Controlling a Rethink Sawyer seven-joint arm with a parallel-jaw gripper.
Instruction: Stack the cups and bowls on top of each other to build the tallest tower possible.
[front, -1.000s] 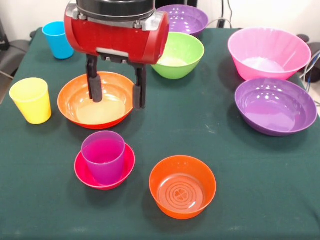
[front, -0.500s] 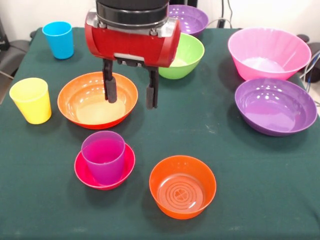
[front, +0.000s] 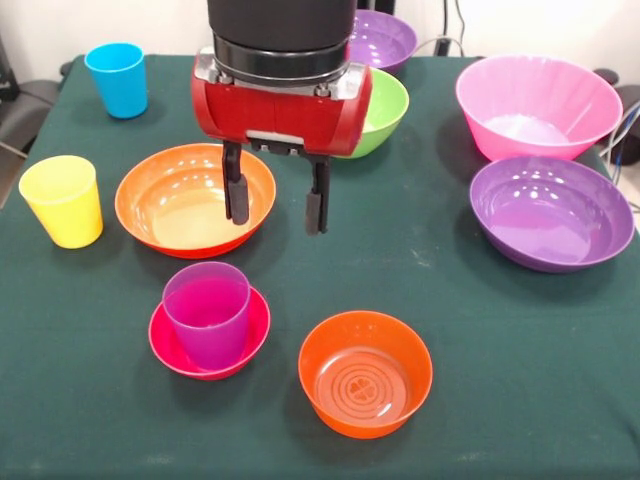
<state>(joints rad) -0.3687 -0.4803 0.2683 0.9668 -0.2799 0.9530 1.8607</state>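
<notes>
Fingers (front: 238, 197) spread wide and empty, hanging beside the wide orange bowl's (front: 170, 205) right rim, with the small orange bowl (front: 365, 373) nearer the camera and slightly right on the surface (front: 520, 380).

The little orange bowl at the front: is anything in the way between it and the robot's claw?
Nothing visible is. The gripper hangs open and empty, past the small orange bowl, with only bare green cloth in between. The wide orange bowl and the purple cup in the red bowl sit off to one side.
</notes>
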